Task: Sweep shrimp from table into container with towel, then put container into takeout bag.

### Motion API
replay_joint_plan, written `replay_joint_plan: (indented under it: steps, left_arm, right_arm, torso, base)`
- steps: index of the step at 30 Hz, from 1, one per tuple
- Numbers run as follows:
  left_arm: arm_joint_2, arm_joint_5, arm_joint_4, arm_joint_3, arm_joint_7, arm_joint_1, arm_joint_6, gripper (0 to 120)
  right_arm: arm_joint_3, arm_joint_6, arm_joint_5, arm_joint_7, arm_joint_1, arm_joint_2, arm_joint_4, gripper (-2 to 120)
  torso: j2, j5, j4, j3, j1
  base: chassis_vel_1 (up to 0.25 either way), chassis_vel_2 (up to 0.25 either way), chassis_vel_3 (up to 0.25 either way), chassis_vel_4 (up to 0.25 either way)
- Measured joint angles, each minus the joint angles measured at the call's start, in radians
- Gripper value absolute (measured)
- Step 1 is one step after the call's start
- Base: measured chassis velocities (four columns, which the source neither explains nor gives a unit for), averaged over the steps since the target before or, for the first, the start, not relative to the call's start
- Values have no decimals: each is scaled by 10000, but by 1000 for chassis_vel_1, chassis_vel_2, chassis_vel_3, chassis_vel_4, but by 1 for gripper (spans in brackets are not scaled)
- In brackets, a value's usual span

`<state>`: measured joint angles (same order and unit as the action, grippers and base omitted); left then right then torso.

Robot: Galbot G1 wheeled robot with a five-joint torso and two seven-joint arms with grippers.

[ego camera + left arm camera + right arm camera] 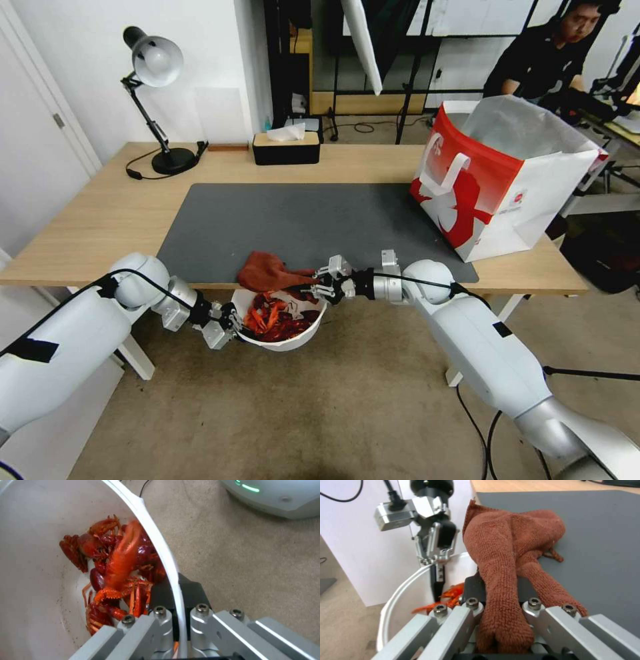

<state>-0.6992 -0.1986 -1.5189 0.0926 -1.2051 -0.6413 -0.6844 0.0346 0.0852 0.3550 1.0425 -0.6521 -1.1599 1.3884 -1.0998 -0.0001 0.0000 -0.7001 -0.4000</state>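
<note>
So the shrimp [116, 572] are all down in the container [283, 343] now, a tangled heap of glossy red-orange bodies with legs and claws sticking out. In the left wrist view one big piece runs lengthwise along the bowl's wall, claw end up toward the rim, with darker maroon bits packed around it. The container is a round white bowl with a rolled rim, held out in the air just off the near edge of the table [100, 220], mouth up and tipped a little.

The left gripper [230, 325] has the bowl by its rim: one finger inside, one outside, pinched tight on the thin white wall on the robot's left side of the bowl.

The towel [270, 272] is a rust-red terry cloth, bunched up rather than folded flat, lying on the near edge of the dark grey mat [300, 220] right above the bowl. Its long axis runs along the table edge, and a stretched tail of it leads toward the robot's right into the right gripper [319, 285], which is clamped on that tail, cloth squeezed between the fingers.

The takeout bag [507, 180] stands upright and open at the table's far right, well apart from the bowl. A desk lamp [157, 100] and a black tissue box [285, 148] sit along the back.
</note>
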Motion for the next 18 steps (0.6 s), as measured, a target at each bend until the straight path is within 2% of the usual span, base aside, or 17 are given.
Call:
replay_joint_plan:
  steps: [18]
  left_arm:
    - [80,-11,-59,-181,1,-234,16,0]
  right_arm:
    - [-69,291,719,-125,-545,82,770,7]
  torso:
    - [0,1,0,2,0]
  base:
    - [0,0,0,0]
